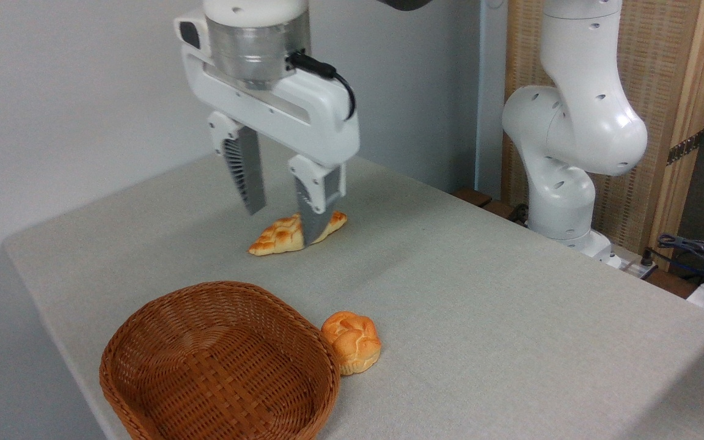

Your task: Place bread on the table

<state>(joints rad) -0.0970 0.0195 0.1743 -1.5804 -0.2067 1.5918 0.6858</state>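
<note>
While the round knotted bun (352, 349) rests on the grey-beige fabric of the worktop (511, 293), touching or just beside the right rim of a brown woven wicker basket (220, 366) near the front edge, the white arm's tool (283, 223) hangs above the middle of the surface with its two ribbed grey fingers (245, 171) spread apart and nothing between them. The basket sits upright and its woven floor is bare. Farther back lies a long, pointed, lattice-topped pastry (285, 235), golden brown, flat on the cloth; the right-hand finger of the tool stands in front of it from this angle and hides a strip across its middle, and whether the fingertip touches the pastry or only overlaps it in view cannot be told. The bun shows a pale cream underside and an orange, lobed top, and it sits well apart from the pastry. A black cable (327, 76) loops from the metal wrist collar down the side of the tool's white housing. At right, the arm's jointed base (572, 153) rises beside the worktop's far edge, in front of a wood-framed woven panel (676, 91), with loose cables (694, 250) at the frame's right side. No brand mark, label or readable writing shows on the arm, the basket or the cloth.
</note>
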